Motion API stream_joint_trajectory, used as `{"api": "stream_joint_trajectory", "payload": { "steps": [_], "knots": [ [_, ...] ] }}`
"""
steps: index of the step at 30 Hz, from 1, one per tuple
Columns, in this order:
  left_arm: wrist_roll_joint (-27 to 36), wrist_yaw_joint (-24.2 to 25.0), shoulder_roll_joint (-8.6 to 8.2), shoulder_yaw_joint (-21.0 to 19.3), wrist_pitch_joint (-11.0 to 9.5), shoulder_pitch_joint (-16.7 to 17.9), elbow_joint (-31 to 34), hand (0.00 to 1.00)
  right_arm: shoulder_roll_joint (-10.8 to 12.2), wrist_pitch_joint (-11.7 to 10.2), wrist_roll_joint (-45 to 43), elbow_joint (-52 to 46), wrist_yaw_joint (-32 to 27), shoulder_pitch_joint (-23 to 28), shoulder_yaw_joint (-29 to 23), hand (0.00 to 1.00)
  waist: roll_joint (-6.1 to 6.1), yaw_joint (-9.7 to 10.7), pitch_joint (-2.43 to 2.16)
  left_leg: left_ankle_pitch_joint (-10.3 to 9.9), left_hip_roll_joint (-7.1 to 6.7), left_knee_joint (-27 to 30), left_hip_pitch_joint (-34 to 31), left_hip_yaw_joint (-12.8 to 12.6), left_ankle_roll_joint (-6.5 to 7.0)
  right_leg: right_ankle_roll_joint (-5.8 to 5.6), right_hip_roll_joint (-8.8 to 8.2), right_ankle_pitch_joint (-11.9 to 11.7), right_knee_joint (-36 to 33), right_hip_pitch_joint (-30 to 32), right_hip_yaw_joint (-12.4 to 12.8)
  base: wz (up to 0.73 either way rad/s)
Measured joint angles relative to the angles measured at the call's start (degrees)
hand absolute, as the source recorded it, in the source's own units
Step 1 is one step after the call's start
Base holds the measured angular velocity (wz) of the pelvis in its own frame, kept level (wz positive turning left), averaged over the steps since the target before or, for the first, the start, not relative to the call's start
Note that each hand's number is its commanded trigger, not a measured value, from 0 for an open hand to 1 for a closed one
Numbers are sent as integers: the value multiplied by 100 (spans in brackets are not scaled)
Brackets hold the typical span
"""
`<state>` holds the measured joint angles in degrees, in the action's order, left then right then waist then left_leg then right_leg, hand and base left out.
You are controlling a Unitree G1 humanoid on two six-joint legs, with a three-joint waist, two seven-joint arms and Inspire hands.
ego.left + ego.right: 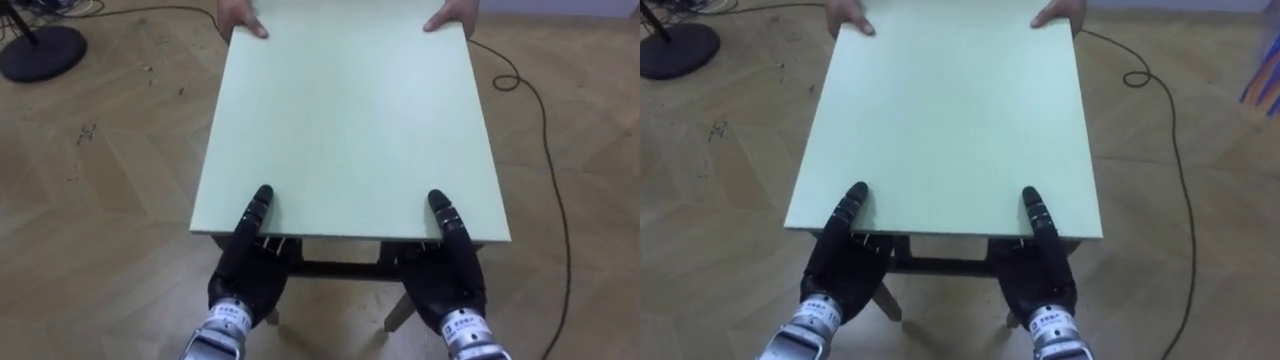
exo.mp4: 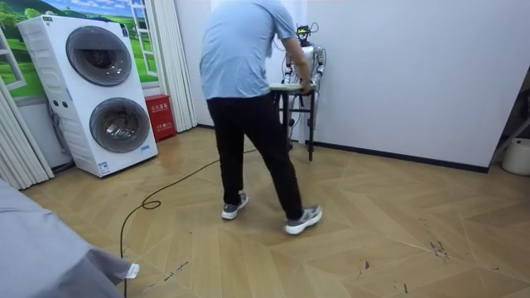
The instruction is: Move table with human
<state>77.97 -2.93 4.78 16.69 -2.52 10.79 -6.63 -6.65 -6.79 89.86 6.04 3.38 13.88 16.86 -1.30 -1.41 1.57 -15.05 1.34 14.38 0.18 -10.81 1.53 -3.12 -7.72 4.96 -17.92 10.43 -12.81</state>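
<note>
Table point(image 1: 350, 120) sat between the robot and person point(image 2: 248, 108), its pale green top filling the middle of the eye views and its far edge cut off by the frame. The top hid most of the underframe; two pale legs and a dark crossbar peeked out below the near edge. Left hand point(image 1: 245, 272) and right hand point(image 1: 452, 275) were at that near edge, one by each corner. A dark part of each lay flat on the top and the rest ran underneath, hidden, so couldn't tell whether either was clamped or slack. Person's hands point(image 1: 243, 20) rested on the two far corners, cropped at the wrist. On the parquet were a black round base point(image 1: 40, 50) at upper left and a cable point(image 1: 545, 150) looping past the table's right side. The right eye view had a coloured scrap point(image 1: 1265, 70) at its right edge, too clipped to identify. In the room view the person, back to camera and feet wide apart, covered most of the table and the robot by the white wall. Couldn't tell if the table's legs touched the floor. Stacked washers point(image 2: 108, 91) stood at the room view's left.
</note>
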Motion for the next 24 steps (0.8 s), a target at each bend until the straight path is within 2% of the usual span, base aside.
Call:
{"api": "stream_joint_trajectory", "payload": {
  "steps": [3, 7, 11, 14, 15, 17, 19, 20, 21, 22, 23, 24],
  "knots": [
    [2, 22, 2, -14, 0, 27, 17, 100, -34, 7, 13, 0, 0, -35, -4, 100, 7, -77, -4, 13, 44, -8, -34, 14, -22, 14, 64, -19, 132, -38, -24, 5],
    [1, 77, -1, -35, -21, 327, 234, 100, -85, 99, -23, 0, 11, -65, 49, 100, 25, -41, -15, 19, 116, 2, -32, 143, -32, 17, 147, -21, 365, -216, -154, 14],
    [8, 119, -21, -76, -57, 558, 348, 100, -110, 197, -119, 0, 35, -69, 91, 100, 28, -46, -17, 43, 184, 29, 31, 282, -74, 18, 237, -21, 556, -443, -174, 17],
    [58, 133, -28, -68, -62, 604, 348, 100, -108, 183, -126, 0, 35, -69, 138, 100, 29, -49, -20, 43, 250, 118, 56, 331, -74, 22, 288, -19, 626, -625, -173, 29],
    [71, 134, -24, -67, -73, 614, 349, 100, -190, 175, -96, 0, 35, -87, 173, 100, 21, -57, -24, 44, 272, 152, 57, 332, -76, 44, 295, -5, 600, -650, -174, 23],
    [69, 145, -9, -71, -115, 616, 350, 100, -194, 139, -67, 0, 34, -95, 224, 100, 15, -62, -24, 44, 312, 252, 36, 332, -76, 81, 300, 17, 480, -660, -174, 21],
    [72, 136, -2, -94, -116, 624, 348, 100, -198, 135, -40, 1, 26, -71, 230, 100, 9, -38, -18, 44, 339, 559, -39, 304, -77, 81, 269, 17, 412, -784, -146, 46],
    [72, 109, -3, -76, -90, 606, 341, 100, -178, 132, -9, 4, 24, -64, 221, 100, 60, -11, 26, 50, 327, 1271, -368, 223, -147, 92, 127, 9, 487, -966, 23, 76],
    [71, 96, -6, -46, -59, 552, 304, 100, -176, 101, 6, 22, 32, -48, 201, 100, 140, 7, 59, -30, 287, 1518, -632, 180, -167, 81, 1, 16, 549, -1023, 254, 110],
    [21, 64, -6, 89, -24, 375, 274, 100, -203, 3, 17, -24, 109, 11, 139, 100, 150, 116, 32, 55, 181, 814, -1053, 232, -147, 55, -98, 31, 515, -923, 407, 108],
    [-10, 61, -6, 231, -56, 248, 288, 100, -206, -5, 0, -122, 151, 61, -60, 100, 150, 138, 30, 733, 191, 385, -1327, -15, 90, -147, -174, 197, 337, -711, 322, 69],
    [-3, 67, -9, 237, -138, 271, 289, 100, -169, 78, -97, -148, 126, 59, -113, 100, 155, 31, 22, 715, 144, 410, -1312, -155, 130, -185, -209, 268, 338, -679, 138, 8]
  ]
}}
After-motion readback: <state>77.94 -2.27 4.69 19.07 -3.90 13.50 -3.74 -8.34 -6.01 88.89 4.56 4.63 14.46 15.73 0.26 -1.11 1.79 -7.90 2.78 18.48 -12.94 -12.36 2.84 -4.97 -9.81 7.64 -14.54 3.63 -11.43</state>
